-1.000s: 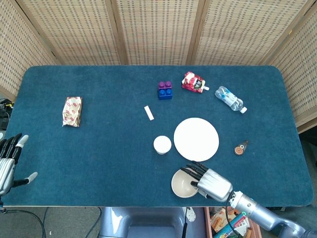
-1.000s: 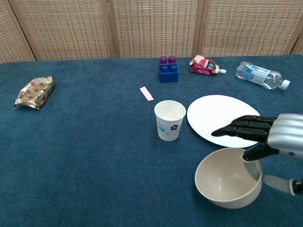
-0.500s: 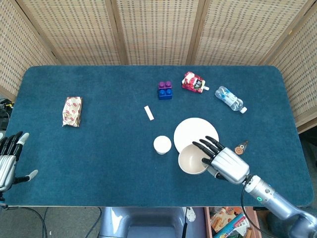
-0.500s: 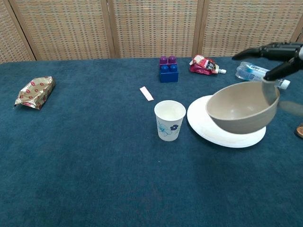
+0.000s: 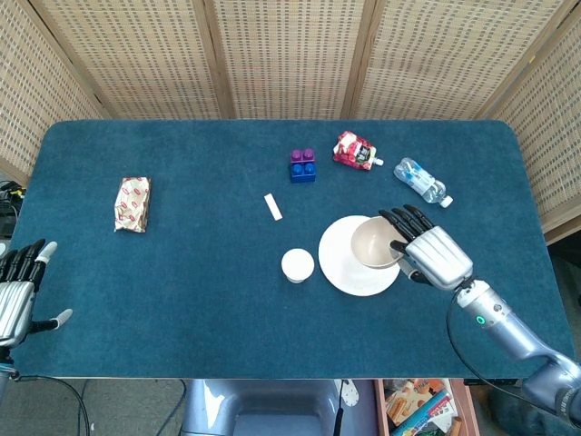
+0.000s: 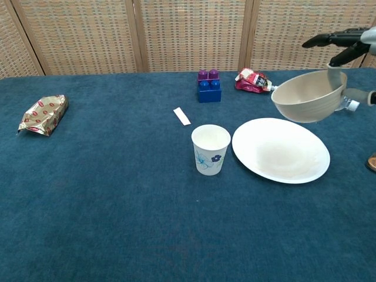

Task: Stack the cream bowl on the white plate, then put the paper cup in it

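Right hand: our right hand [image 5: 434, 254] grips the round cream bowl [image 5: 376, 242] by its rim on the right side, fingers [image 6: 332, 39] stretched out over the opening.
Cream bowl: in the chest view the bowl [image 6: 308, 96] hangs clear in the air, tipped a little, above the far right part of the flat round white plate [image 6: 281, 149]; we see open space between the two.
Head view of the bowl: from above, the bowl overlaps the upper right part of the white plate [image 5: 345, 269].
Paper cup: the small white paper cup with a blue flower print [image 6: 210, 149] stands upright on the blue cloth-covered table [image 6: 117, 200], just to the left of the plate and apart from it.
Left hand: our left hand [image 5: 20, 292] sits at the near left edge of the table, fingers spread and holding nothing; it shows only in the head view.
Blocks: the purple and blue toy blocks [image 6: 208, 86], stacked, stand at the far side of the table.
Pouch: the red and white snack pouch [image 6: 253, 80] lies to the right of the blocks.
Bottle: the clear plastic water bottle [image 5: 421, 182] lies on its side beyond the plate.
Paper strip: the small pale pink paper strip [image 6: 181, 116] lies flat between blocks and cup.
Foil packet: the gold and red foil packet [image 6: 43, 114] lies far to the left.
Small item: a little brown round object [image 5: 440, 271] lies right of the plate; we think it may be a tool, but the view is too small to tell.
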